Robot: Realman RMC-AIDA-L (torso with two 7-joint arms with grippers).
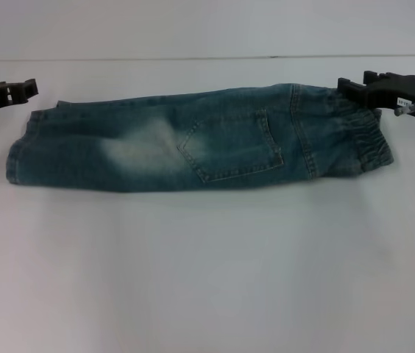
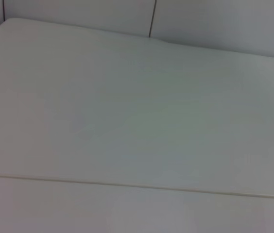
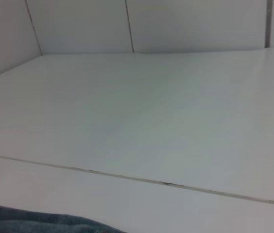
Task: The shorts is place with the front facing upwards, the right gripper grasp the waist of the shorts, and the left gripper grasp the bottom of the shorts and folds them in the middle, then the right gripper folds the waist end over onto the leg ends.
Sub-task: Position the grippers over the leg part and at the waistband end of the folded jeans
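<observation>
The shorts [image 1: 215, 143] lie flat on the white table, folded lengthwise into one long band with a stitched pocket facing up. The gathered waist [image 1: 368, 140] is at the right end. The bottom of the shorts [image 1: 18, 158], the hemmed leg ends, is at the left end, with a pale faded patch nearby. My right gripper [image 1: 345, 86] hovers at the far corner of the waist, close over the cloth. My left gripper [image 1: 28, 88] sits just beyond the far left corner of the leg ends, apart from the denim. A strip of denim [image 3: 30, 224] shows in the right wrist view.
A white table [image 1: 207, 279] spreads wide in front of the shorts. Its surface [image 2: 137, 121] fills the left wrist view, with a thin seam line across it. A tiled wall [image 3: 127, 24] stands behind the table.
</observation>
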